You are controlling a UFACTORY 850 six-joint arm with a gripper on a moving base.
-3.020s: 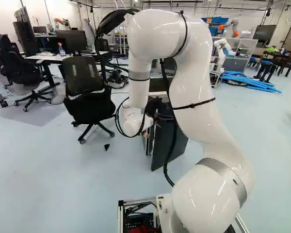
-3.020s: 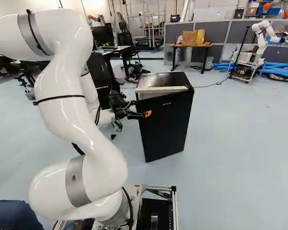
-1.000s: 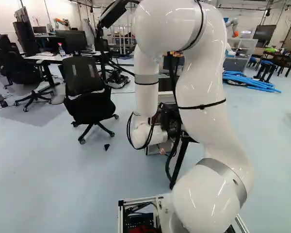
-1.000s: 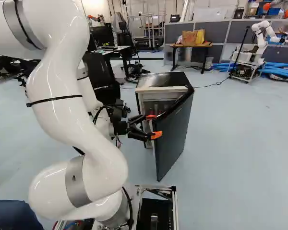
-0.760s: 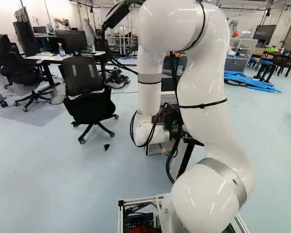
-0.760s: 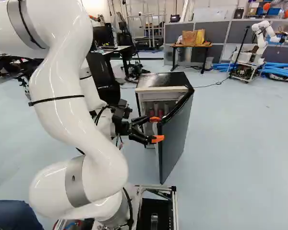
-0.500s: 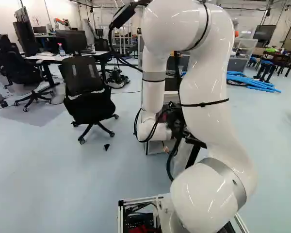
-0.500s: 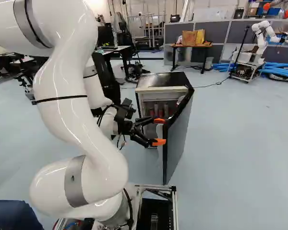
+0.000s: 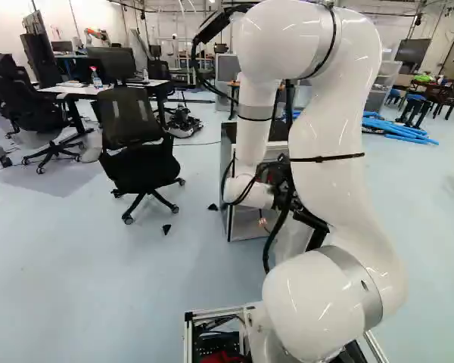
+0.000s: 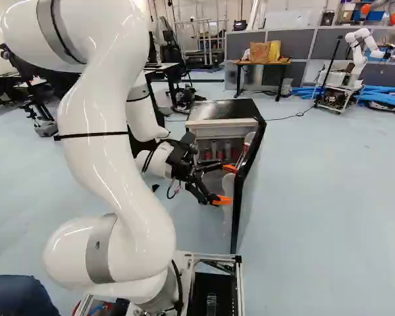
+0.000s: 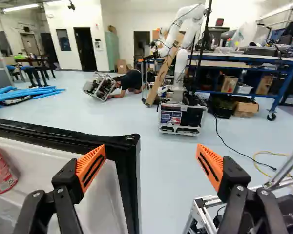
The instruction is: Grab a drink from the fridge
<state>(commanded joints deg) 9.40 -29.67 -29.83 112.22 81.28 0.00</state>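
In the right base view the gripper (image 10: 226, 184) is at the inner side of the fridge door (image 10: 236, 210), which stands wide open. The fridge (image 10: 222, 110) has several red and grey drinks (image 10: 217, 153) on a shelf inside. Seen from the wrist, the gripper (image 11: 151, 156) is open and holds nothing. One finger is over the door's white inner panel (image 11: 100, 195), the other past its black free edge; whether either touches is unclear. A red can (image 11: 1, 173) sits in the door, beside the gripper. The arm partly hides the fridge (image 9: 242, 223) in the left base view.
An office chair (image 9: 129, 128) stands left of the fridge in the left base view. A metal frame (image 11: 200, 202) is near the gripper in the wrist view. Another robot (image 11: 180, 53) stands farther off, and a small table (image 10: 262, 63) is behind the fridge.
The fridge door has swung from closed to wide open, uncovering the drinks. My arm has moved with it toward the right of both base views, and the fingers now stand apart. The base has stayed put.
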